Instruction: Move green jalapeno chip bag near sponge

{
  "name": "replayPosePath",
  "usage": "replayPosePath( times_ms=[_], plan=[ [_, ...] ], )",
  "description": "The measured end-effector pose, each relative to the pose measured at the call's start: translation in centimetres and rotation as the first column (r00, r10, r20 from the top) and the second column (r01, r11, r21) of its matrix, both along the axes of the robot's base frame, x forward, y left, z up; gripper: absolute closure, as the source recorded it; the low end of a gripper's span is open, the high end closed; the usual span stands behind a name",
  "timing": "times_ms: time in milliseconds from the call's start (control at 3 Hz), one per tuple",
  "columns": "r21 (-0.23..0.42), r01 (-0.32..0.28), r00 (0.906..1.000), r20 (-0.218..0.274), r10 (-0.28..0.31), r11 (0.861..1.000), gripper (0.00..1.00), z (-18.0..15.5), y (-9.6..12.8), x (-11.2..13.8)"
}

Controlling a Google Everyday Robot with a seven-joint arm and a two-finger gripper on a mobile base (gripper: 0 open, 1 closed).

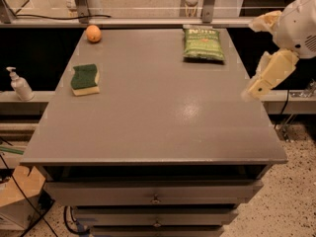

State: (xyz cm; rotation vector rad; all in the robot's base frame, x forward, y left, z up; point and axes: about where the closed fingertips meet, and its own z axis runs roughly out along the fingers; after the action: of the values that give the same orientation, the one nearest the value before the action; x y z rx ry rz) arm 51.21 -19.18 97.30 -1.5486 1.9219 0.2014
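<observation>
The green jalapeno chip bag [203,44] lies flat at the back right of the grey table [158,117], with its white logo at its far end. The sponge [85,79], dark green on top and pale yellow below, lies near the table's left edge. My gripper [252,58] hangs at the right edge of the table, in front of and to the right of the bag and clear of it. It is open and empty, with one cream finger [269,73] pointing down-left and the other [264,21] higher up.
An orange [93,33] sits at the table's back left corner. A soap pump bottle [19,84] stands on a ledge left of the table. Drawers [155,196] are under the tabletop. A metal rail [148,19] runs behind it.
</observation>
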Motion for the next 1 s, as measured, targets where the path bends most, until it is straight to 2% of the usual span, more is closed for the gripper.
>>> replayPosePath(
  times_ms=[333, 667, 1000],
  plan=[
    [0.105, 0.031, 0.9985, 0.041, -0.036, 0.994, 0.0, -0.2, -0.2, 3.7],
    [0.209, 0.078, 0.993, 0.07, -0.095, 0.975, 0.0, -0.7, -1.1, 7.2],
    [0.287, 0.121, 0.9884, 0.054, -0.142, 0.95, 0.0, -2.0, -1.4, 10.5]
  ],
)
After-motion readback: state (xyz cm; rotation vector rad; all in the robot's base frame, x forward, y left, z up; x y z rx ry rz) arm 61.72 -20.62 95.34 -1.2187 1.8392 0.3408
